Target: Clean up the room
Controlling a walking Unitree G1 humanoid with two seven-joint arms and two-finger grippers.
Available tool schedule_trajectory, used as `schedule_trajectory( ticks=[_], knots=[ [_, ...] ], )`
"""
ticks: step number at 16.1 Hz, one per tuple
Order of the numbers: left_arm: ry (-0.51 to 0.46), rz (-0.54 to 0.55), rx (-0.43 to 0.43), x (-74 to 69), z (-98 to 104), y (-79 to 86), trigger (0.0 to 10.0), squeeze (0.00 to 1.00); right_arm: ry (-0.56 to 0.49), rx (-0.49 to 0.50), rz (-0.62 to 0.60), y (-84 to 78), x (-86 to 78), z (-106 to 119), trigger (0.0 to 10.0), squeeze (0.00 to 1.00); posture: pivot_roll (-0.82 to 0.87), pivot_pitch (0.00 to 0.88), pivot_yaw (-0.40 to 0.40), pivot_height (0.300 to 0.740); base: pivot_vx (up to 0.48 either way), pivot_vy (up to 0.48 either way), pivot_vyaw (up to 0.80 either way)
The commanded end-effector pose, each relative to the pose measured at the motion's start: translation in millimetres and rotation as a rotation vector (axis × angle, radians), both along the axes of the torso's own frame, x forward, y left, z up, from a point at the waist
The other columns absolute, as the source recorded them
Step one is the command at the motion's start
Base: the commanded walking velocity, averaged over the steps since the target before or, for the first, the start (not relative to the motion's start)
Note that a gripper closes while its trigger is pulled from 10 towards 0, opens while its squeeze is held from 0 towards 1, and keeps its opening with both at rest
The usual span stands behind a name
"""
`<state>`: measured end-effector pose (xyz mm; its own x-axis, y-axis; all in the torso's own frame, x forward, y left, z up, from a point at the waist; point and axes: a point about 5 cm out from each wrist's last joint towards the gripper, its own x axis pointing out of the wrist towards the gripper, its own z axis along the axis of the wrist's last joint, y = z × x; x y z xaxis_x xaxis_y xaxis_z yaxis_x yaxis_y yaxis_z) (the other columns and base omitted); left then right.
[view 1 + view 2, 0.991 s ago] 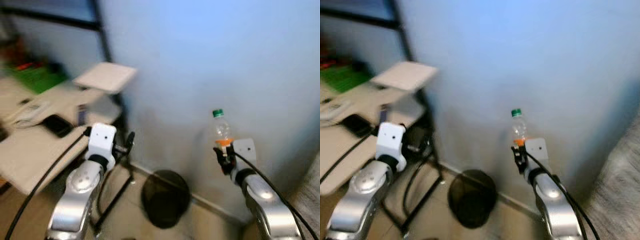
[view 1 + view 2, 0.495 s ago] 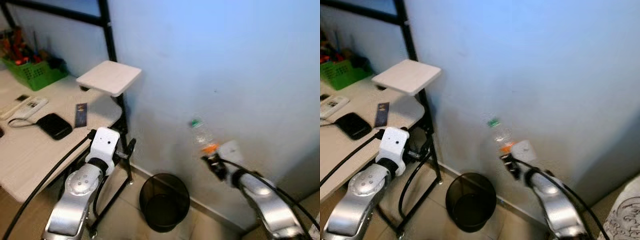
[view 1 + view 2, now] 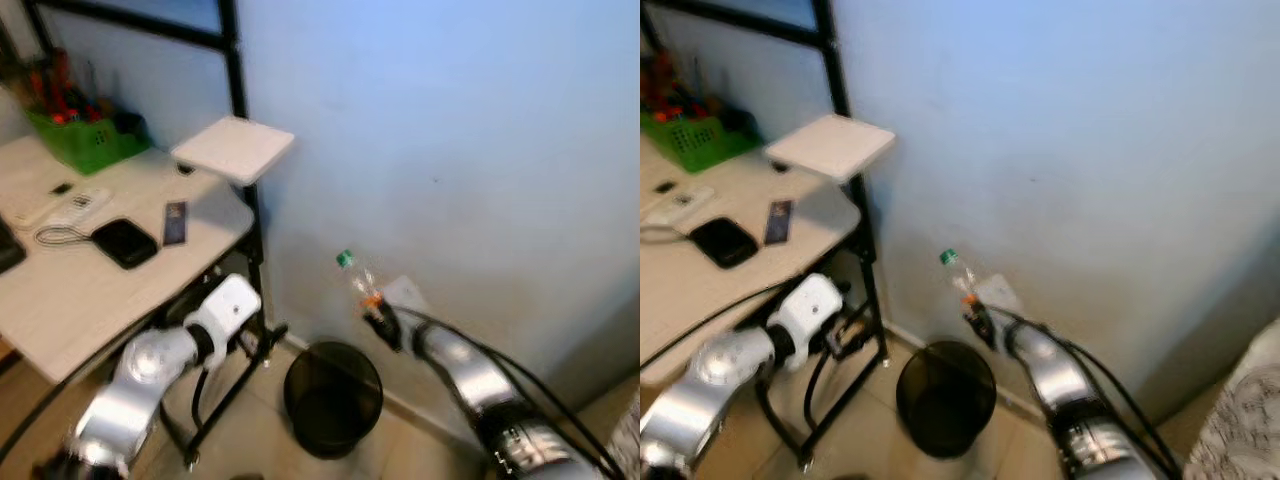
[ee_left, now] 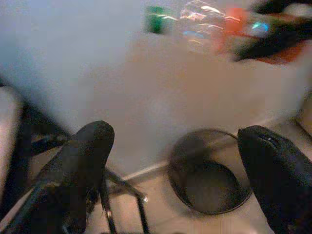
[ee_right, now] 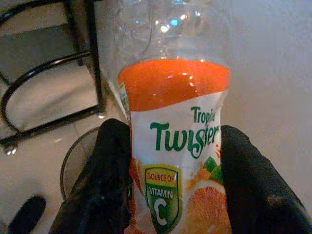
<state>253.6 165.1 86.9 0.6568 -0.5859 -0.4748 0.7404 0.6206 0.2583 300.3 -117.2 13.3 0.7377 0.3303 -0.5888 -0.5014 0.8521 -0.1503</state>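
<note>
Right pincer (image 3: 378,318), centre of the left eye view, grips a clear bottle (image 3: 357,281) with green cap, tilted up-left, above the black bin (image 3: 333,397) at lower centre. Worktop (image 3: 60,300) at left.

Left wrist view: left pincer (image 4: 180,170) fingers spread wide, holding nothing; bin between them.

Right wrist view: black fingers (image 5: 100,185) clamp both sides of the bottle's orange-and-white label (image 5: 183,161).

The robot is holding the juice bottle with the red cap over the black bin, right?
Not quite: the cap is green, not red. The left eye view shows the green cap on top of the bottle, which the right tool grips above the black bin. The rest is right.
</note>
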Motion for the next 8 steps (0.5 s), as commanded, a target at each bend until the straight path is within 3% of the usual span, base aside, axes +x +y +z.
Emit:
schedule_trajectory(
  ticks=[1,5,8],
  knots=[
    [0.017,-0.048,-0.001,-1.3,-1,-2.6,10.0,0.0,-0.013,-0.013,-0.02,-0.6,3.3,0,10.0,0.0,0.07,0.0,0.006,0.74,0.0,0.0,0.0],
    [0.066,-0.122,0.017,-6.8,0,2.6,10.0,0.0,-0.023,0.003,-0.006,16.3,11.9,5,10.0,0.0,0.08,0.0,0.012,0.74,0.0,0.0,0.0],
    [0.068,-0.135,0.014,-5.3,0,5.0,10.0,0.0,-0.037,-0.024,0.011,19.7,14.3,4,10.0,0.0,0.08,0.0,0.012,0.74,0.0,0.0,0.0]
  ],
)
